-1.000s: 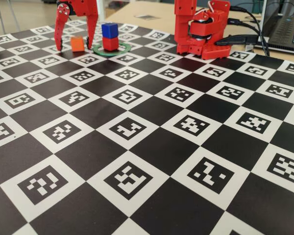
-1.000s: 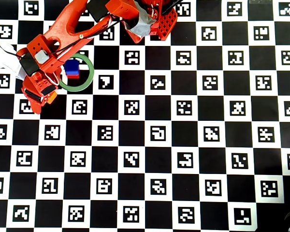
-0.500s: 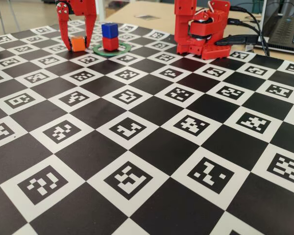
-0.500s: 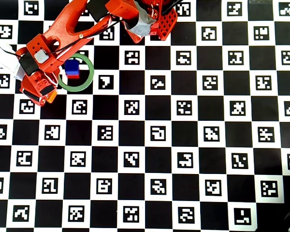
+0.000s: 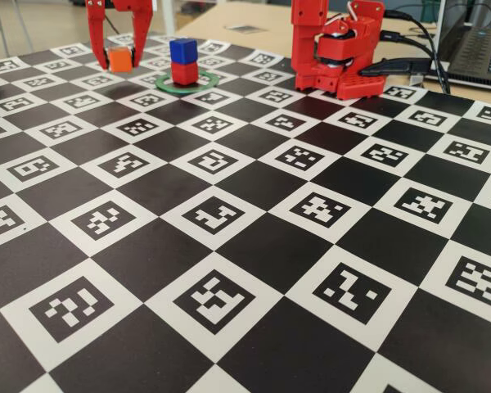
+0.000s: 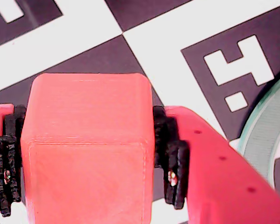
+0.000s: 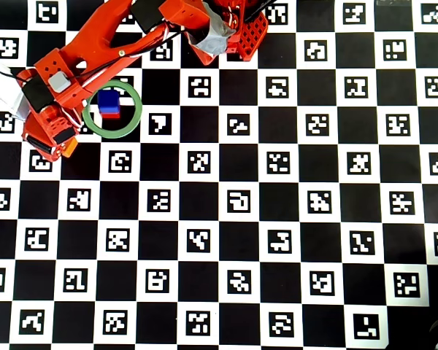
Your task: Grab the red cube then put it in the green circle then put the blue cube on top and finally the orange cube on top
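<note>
Checkered black and white squares with coded markers cover the whole board (image 5: 254, 237) I am working over, and a laptop (image 5: 481, 51) sits at the far right edge in the fixed view. From my seat I see the arm's red base (image 5: 335, 49) bolted at the back of the board.

My gripper (image 5: 119, 59) is clamped on the orange cube (image 5: 119, 59), and in the fixed view the cube hangs clear of the board between the two red fingers (image 5: 94, 37). My wrist view confirms the grasp: the orange cube (image 6: 86, 149) fills the frame, with a black pad (image 6: 170, 154) pressed against each of its sides. Looking straight down, I catch only a sliver of the orange cube (image 7: 69, 147) under the gripper (image 7: 58, 144), left of the ring.

I find the green circle (image 5: 206, 81) lying flat just to the right of the gripper in the fixed view. Inside it stands the red cube (image 5: 184, 73), with the blue cube (image 5: 182, 51) stacked squarely on top. From overhead I see the blue cube (image 7: 109, 100) covering nearly all of the red cube (image 7: 111, 114), both sitting toward the upper left part of the green circle (image 7: 128, 125). An arc of the green circle (image 6: 266, 140) shows at the right edge of my wrist view.
</note>
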